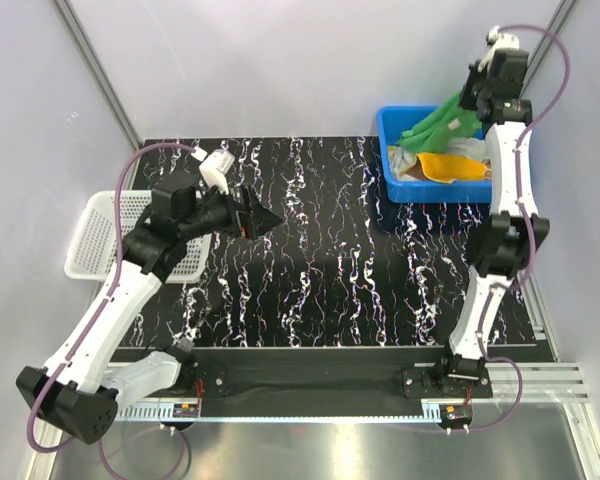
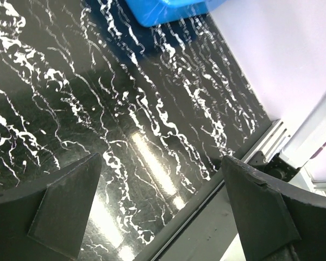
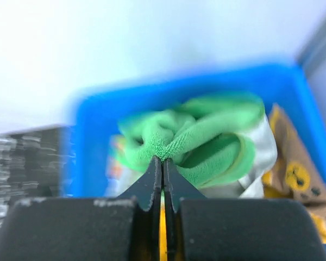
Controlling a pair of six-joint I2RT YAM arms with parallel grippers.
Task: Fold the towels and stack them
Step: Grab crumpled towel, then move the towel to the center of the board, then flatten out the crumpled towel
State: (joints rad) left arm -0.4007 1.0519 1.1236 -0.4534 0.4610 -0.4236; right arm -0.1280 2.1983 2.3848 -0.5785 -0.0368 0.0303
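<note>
My right gripper is shut on a fold of the plain green towel and holds it up out of the blue bin at the back right. The green towel hangs from the gripper over the bin. Under it lie the orange-yellow towel, also in the right wrist view, and a white towel. My left gripper is open and empty above the left middle of the black table; its fingers frame bare table. The navy-and-white towel is hidden.
A white mesh basket sits at the table's left edge, partly under my left arm. The black marbled table spans the middle. Grey walls close in at the back and both sides. A metal rail runs along the near edge.
</note>
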